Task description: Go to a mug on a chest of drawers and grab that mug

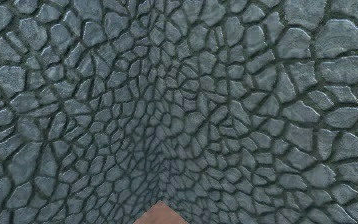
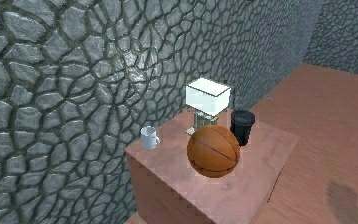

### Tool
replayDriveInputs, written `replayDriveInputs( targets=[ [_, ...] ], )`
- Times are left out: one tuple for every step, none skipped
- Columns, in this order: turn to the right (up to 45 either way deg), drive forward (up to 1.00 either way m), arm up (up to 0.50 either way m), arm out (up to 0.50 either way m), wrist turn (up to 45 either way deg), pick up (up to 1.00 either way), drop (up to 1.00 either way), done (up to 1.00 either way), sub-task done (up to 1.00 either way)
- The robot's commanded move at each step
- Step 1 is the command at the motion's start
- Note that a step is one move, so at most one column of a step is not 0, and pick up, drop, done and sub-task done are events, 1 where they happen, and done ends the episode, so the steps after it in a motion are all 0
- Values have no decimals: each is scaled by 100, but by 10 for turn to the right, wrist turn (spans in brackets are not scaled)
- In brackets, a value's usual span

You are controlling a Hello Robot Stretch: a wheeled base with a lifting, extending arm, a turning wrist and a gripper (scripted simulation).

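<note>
A small pale grey mug [image 2: 149, 137] with a handle stands near the far left corner of a pinkish-brown chest top [image 2: 172, 172] in the arm side view. The chest stands against a grey stone wall [image 2: 57, 90].
An orange basketball [image 2: 214, 150] rests on the chest beside the mug. Behind it are a lamp with a white shade [image 2: 207, 98] and a black cup-like thing [image 2: 244, 127]. Reddish-brown floor [image 2: 327, 110] stretches to the right. In the forward view, two stone walls meet in a corner [image 1: 172, 120] close ahead.
</note>
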Motion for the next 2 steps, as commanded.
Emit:
replayDriveInputs(
  targets=[
    [0, 0, 34, 0, 0, 0, 0, 0, 0],
    [0, 0, 0, 50, 0, 0, 0, 0, 0]
  ],
)
